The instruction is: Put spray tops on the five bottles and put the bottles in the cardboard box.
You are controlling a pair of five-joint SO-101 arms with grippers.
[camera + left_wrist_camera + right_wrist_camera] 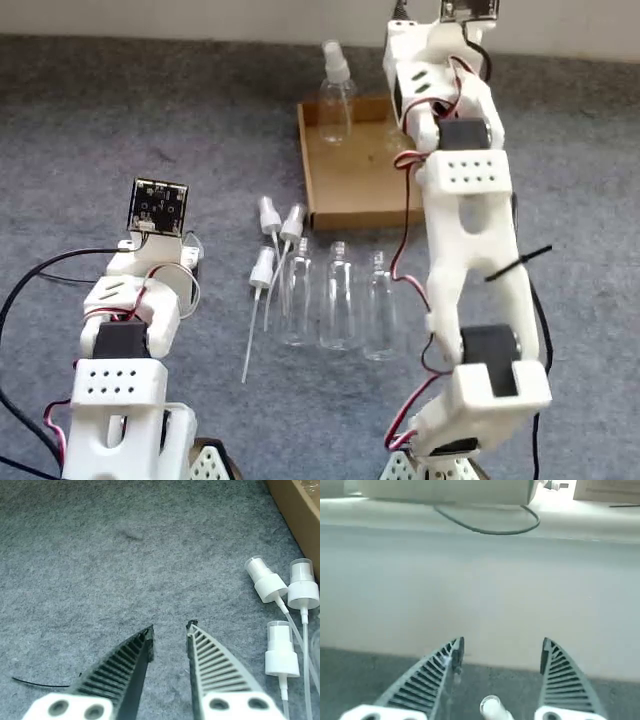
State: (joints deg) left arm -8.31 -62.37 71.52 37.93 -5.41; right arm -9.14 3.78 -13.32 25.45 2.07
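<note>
Where the open bottles (340,300) are: three clear ones in a row on the grey table (120,110), between the two arms and just short of the cardboard box (350,190); they seem to lie on their sides.
How they will handle: light, smooth and thin-walled, I'd guess, and easy to set rolling; grip mid-body, gently.
Spray tops (268,212): three lying just beside the row, on the left arm's side; feather-light, with thin tubes that will flex, so take the white collar.
Capped bottle (337,100): upright at the box's far corner, seemingly inside.
Left hand (170,627): released, fingers a little apart, low over bare table; the tops lie near, off to one side.
Right hand (502,641): released, fingers partly open, out over the box's far side; a white cap (490,706) shows between them, ungripped, likely another capped bottle's.
</note>
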